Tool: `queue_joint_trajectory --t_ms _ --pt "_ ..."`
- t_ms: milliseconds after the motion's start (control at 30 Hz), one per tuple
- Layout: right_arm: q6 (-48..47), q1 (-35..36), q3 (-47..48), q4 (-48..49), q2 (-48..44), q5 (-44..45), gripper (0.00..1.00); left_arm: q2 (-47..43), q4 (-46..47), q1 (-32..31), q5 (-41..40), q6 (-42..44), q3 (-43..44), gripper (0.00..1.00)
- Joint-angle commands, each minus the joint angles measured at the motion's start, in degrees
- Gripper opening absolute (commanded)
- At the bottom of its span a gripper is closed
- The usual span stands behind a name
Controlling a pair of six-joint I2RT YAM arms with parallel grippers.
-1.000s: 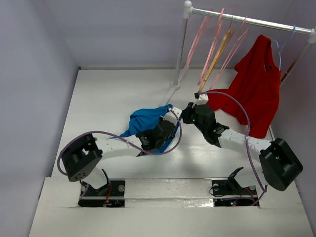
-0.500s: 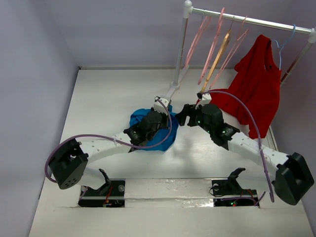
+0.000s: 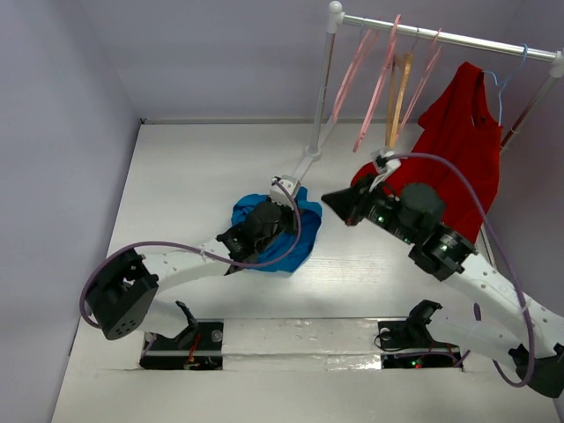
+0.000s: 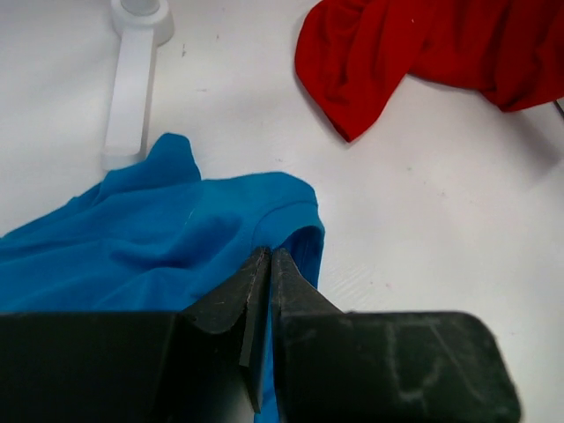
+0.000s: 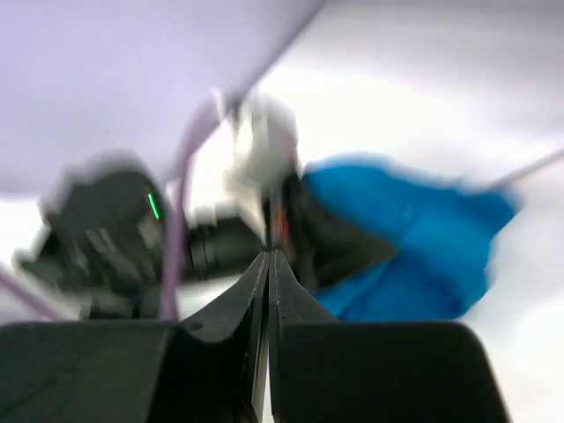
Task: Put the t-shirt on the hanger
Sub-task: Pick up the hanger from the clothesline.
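Observation:
The bright blue t-shirt lies bunched on the white table near the rack's foot. In the left wrist view its folded edge lies right at my fingertips. My left gripper is low over it, shut on a fold at the shirt's right edge. My right gripper is shut and holds nothing. It hangs in the air right of the shirt and points left. Its blurred wrist view shows the shirt and the left wrist. A pale pink hanger hangs on the rail with others like it.
The rail stands on a white post, whose foot is beside the shirt. On the rail hang a tan wooden hanger and a red garment on a pale blue hanger. Grey walls close in left and right.
My right gripper opened, shut again, and rose away from the shirt. My left gripper rose a little, and the shirt stayed bunched up.

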Motion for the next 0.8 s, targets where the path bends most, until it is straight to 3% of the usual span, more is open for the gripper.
queue_joint_trajectory --t_ms 0,100,233,333,367,400,467,600,767 --pt "-6.49 0.17 13.22 -3.67 -1.21 14.13 0.07 -3.83 4.17 0.24 1.55 -0.87 -1.60 0.00" --pt "-11.50 0.17 17.89 -4.02 -0.96 24.28 0.00 -4.80 4.52 0.24 1.72 -0.96 -2.83 0.00" --pt "-20.01 0.17 24.58 -2.62 2.90 35.62 0.00 -5.33 4.26 0.24 0.93 -0.61 -3.36 0.00" --pt "-23.20 -4.64 30.03 -3.41 8.34 41.01 0.00 -6.03 4.35 0.24 1.37 -0.87 -3.53 0.00" --pt "-22.77 -9.71 32.21 -4.98 9.49 40.32 0.02 -6.38 4.26 0.24 1.37 -0.87 -3.62 0.00" --pt "-21.81 -12.72 33.37 -5.95 10.64 37.44 0.05 -6.47 4.17 0.24 1.37 -0.87 -3.62 0.00" --pt "-19.34 -19.22 36.78 -9.02 14.15 34.43 0.20 -6.82 4.00 0.24 1.28 -0.87 -3.71 0.00" --pt "-24.25 -20.30 42.76 -10.44 20.83 40.65 0.47 -6.47 3.99 0.24 1.20 -0.79 -3.62 0.00" --pt "-25.58 -22.07 45.86 -10.54 25.93 41.10 0.48 -6.03 3.91 0.24 2.16 -0.96 -3.36 0.00"
